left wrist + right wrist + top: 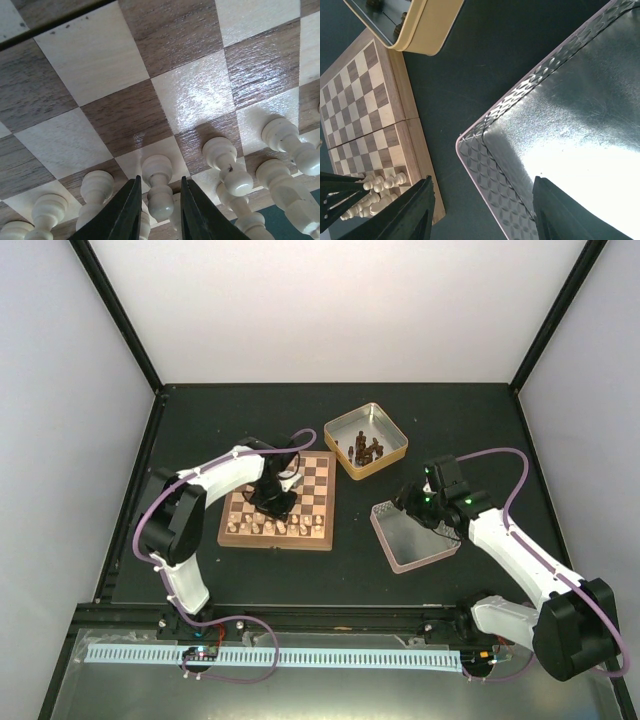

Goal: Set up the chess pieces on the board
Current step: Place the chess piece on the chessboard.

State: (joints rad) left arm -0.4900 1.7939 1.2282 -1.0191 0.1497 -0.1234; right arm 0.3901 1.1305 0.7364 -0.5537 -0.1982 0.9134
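Note:
The board [318, 480] lies left of centre, with pale chess pieces [275, 528] lined up along its near rows. My left gripper [272, 502] is down among them. In the left wrist view its fingers [131, 210] stand on either side of an upright pale pawn [161, 202], with a narrow gap on each side, so the gripper [159, 178] is slightly open. More pale pieces [224, 162] stand beside it. My right gripper [482, 180] hangs open and empty over the corner of a silver tin [560, 125].
A cream tin [393, 445] holding dark brown pieces sits behind the board's right corner. The silver tin [412, 540] lies right of the board on the dark table. Black frame posts and white walls bound the table.

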